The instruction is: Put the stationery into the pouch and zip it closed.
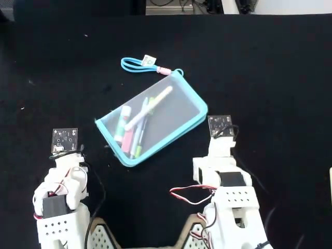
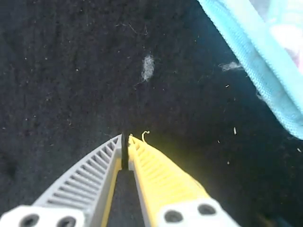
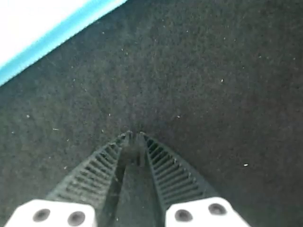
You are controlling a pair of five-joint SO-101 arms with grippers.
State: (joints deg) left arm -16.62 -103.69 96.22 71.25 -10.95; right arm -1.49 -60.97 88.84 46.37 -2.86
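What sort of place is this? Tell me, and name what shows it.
Probably a robotics lab bench: the left arm and right arm sit side by side at a black-covered table, a pouch holding pens lies before them, and cables trail behind.

The pouch (image 1: pixel 181 111) had a clear glossy plastic face and a woven cloth edge. The table cover (image 1: pixel 259 62) was matt black cloth, perhaps felt. The left gripper (image 2: pixel 125 139) and right gripper (image 3: pixel 135 135) were ribbed plastic.
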